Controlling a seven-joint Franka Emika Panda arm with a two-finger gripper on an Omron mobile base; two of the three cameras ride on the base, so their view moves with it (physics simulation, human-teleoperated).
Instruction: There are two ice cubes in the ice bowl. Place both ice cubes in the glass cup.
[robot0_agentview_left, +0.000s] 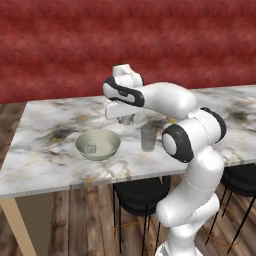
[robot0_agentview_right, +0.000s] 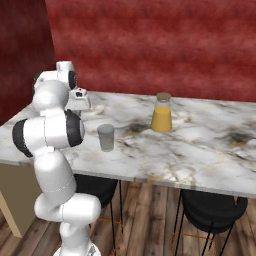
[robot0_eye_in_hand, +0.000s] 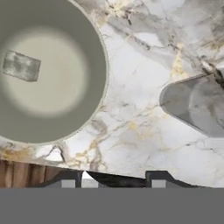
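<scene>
While the white arm reaches out over the marble-patterned counter (robot0_agentview_left: 45, 150), its two-finger gripper (robot0_agentview_left: 126, 119) hangs above the stone, up off the surface and between the two vessels. In the left base view something small and translucent sits between the fingers, so the gripper looks closed on an ice cube (robot0_agentview_left: 127, 120), though the view is too coarse to be sure of the contact. In the hand view only the dark fingertips (robot0_eye_in_hand: 158, 180) rise at the bottom edge, set apart from each other.

Below the gripper and to its left in the left base view lies the wide, shallow, pale grey-green round ice bowl (robot0_agentview_left: 111, 145). One small translucent whitish-grey ice cube (robot0_eye_in_hand: 21, 66) rests on the bowl's floor, off centre.

Below and to the gripper's right in that view stands the small clear greyish glass cup (robot0_agentview_left: 148, 138), upright, near the bowl but not touching it. Whether anything lies inside the cup cannot be told.

Farther off, beyond the cup, an amber bottle with a tan cap (robot0_agentview_right: 162, 113) stands upright on the counter.
</scene>
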